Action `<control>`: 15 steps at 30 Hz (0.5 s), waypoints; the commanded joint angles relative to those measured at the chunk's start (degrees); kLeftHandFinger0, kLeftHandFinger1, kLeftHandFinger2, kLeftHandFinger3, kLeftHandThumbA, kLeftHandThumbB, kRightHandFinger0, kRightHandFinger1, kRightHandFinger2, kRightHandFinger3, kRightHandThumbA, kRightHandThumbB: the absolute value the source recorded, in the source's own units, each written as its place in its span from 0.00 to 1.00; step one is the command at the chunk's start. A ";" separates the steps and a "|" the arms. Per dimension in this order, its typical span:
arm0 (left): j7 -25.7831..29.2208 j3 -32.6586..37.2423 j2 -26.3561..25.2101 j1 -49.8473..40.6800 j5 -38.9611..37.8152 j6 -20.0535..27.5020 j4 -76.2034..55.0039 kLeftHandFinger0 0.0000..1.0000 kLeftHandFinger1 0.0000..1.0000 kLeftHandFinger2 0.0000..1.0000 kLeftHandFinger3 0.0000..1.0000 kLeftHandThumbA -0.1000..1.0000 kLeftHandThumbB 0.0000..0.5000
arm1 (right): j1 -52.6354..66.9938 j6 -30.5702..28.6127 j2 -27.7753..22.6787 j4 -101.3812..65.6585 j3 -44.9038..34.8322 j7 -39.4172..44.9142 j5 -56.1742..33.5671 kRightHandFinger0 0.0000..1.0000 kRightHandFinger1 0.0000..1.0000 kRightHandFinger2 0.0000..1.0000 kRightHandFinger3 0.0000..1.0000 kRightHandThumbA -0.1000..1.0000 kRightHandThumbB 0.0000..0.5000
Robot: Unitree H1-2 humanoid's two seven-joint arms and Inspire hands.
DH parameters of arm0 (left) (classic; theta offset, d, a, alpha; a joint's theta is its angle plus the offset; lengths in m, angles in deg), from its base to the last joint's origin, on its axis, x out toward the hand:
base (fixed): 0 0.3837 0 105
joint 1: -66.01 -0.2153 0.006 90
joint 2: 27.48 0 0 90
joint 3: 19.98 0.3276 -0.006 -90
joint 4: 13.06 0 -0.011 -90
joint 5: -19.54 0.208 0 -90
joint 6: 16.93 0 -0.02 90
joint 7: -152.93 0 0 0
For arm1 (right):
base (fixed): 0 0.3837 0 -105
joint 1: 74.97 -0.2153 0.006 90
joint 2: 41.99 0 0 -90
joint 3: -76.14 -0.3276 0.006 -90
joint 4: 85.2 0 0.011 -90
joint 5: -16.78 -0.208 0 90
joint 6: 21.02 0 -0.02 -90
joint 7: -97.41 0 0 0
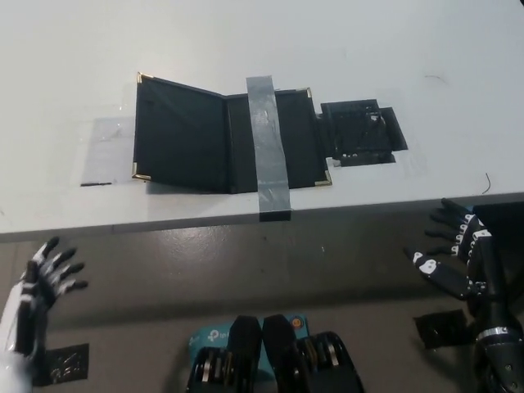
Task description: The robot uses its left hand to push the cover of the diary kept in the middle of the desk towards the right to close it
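Diary lies open at the centre of the white surface, black, with brass corners; its right half is strapped down by grey tape running from 12 to 6 o'clock, so only the left cover looks free to swing. That cover seems stiff, thin and light, likely slick; best pushed from under its outer edge at 9 o'clock, not pinched. Left hand hangs at 7 o'clock below the surface edge, fingers spread, holding nothing; right hand rests at 4 o'clock, likewise spread and empty.
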 commanded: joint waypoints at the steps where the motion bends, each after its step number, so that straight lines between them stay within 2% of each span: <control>1: -3.03 1.10 -1.80 4.02 -3.84 -2.47 -7.86 0.74 0.83 0.90 0.99 1.00 0.60 | -1.25 -0.32 -0.87 -1.14 0.21 -0.74 1.78 0.43 0.60 0.71 0.84 0.91 0.15; 3: -3.18 1.14 -1.90 5.47 -5.14 -3.82 -10.38 0.75 0.84 0.92 1.00 1.00 0.57 | -1.42 0.02 -0.99 -1.23 0.24 -0.62 1.90 0.43 0.60 0.70 0.84 0.92 0.16; 5: -2.84 0.66 -2.13 7.89 -7.61 -7.43 -13.63 0.76 0.84 0.91 0.98 1.00 0.56 | -1.48 -0.12 -0.76 -1.18 -0.10 -0.38 1.04 0.44 0.60 0.71 0.85 0.91 0.15; 7: -1.50 -0.49 -2.13 11.70 -10.05 -11.36 -15.44 0.80 0.84 0.88 0.97 1.00 0.48 | -1.53 -0.58 -0.79 -0.92 -0.16 -0.49 1.10 0.42 0.58 0.69 0.84 0.88 0.15; 8: -1.14 -0.86 -2.22 12.76 -10.58 -12.66 -15.64 0.83 0.86 0.89 0.98 1.00 0.49 | -1.48 -0.30 -0.75 -1.10 -0.16 -0.50 1.13 0.42 0.59 0.70 0.85 0.88 0.16; 10: -1.35 -1.74 -2.47 14.94 -11.77 -13.23 -14.24 0.85 0.87 0.89 1.00 1.00 0.49 | -1.22 0.12 -0.77 -1.55 -0.15 -0.07 0.72 0.44 0.61 0.72 0.86 0.88 0.13; 11: -0.41 -2.61 -1.94 16.99 -12.56 -14.62 -12.78 0.86 0.89 0.92 1.00 1.00 0.42 | -1.02 0.28 -0.79 -1.82 -0.02 -0.09 1.01 0.45 0.62 0.74 0.87 0.88 0.11; 15: 1.55 -4.31 -0.61 19.59 -12.05 -16.36 -8.43 0.90 0.93 0.97 1.00 1.00 0.33 | -0.63 0.92 -0.54 -2.24 0.07 -0.12 1.06 0.47 0.63 0.74 0.87 0.88 0.15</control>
